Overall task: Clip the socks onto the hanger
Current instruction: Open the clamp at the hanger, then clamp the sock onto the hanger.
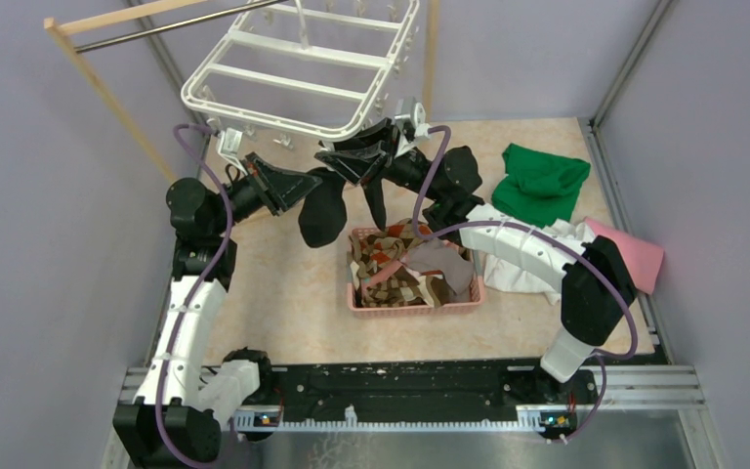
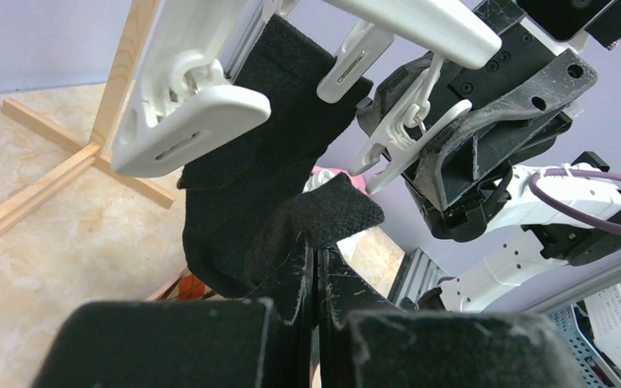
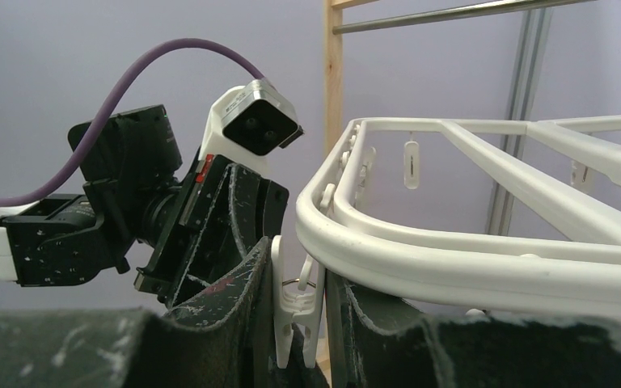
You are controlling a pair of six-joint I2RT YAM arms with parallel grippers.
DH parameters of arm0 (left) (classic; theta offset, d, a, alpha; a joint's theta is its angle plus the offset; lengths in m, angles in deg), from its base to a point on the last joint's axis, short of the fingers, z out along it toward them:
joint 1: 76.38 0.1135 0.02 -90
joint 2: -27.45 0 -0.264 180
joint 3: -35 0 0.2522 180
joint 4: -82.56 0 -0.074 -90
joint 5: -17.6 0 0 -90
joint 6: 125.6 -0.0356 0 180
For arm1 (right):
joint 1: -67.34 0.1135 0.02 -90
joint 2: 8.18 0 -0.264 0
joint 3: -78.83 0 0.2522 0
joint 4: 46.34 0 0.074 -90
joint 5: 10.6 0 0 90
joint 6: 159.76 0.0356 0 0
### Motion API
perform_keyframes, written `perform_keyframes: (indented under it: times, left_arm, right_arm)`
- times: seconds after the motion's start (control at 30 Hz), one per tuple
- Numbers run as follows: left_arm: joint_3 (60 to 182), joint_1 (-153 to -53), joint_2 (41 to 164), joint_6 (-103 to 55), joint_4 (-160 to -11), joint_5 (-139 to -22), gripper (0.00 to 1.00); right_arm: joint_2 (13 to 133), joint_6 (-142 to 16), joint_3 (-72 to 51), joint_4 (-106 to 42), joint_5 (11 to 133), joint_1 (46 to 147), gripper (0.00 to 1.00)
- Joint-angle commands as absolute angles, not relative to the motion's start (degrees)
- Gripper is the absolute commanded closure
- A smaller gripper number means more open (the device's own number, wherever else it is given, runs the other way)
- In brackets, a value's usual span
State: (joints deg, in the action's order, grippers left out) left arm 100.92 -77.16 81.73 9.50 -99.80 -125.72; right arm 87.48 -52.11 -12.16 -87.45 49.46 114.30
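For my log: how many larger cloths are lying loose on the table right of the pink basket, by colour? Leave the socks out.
Green cloth: 1
White cloth: 1 (partly under the right arm)
Pink cloth: 1
Total: 3

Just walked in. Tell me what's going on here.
Two robot arms are pegging socks onto the white hanger. The left tool is shut on a black sock, holding it up under the hanger's near edge. The right tool is closed on a dangling clip there, seemingly squeezing it open. Whether the sock is in a clip yet isn't clear. More socks wait in the pink basket below.
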Motion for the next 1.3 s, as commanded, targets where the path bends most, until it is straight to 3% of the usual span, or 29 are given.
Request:
perform_keyframes:
  times: [0.0,0.8,1.27]
  left_arm:
    - [100.4,-76.8,82.1,11.8,-104.6,-126.4,1.0]
    - [99.1,-76.8,82.6,19.1,-111.9,-128.3,1.0]
    - [96.2,-74.4,84.0,28.5,-124.0,-131.0,1.0]
  right_arm:
    - [85.4,-51.1,-12.2,-90.0,47.1,114.3,0.96]
    - [85.6,-51.2,-12.3,-90.2,46.4,114.3,0.96]
    - [85.4,-50.9,-11.9,-91.0,44.5,114.3,0.96]
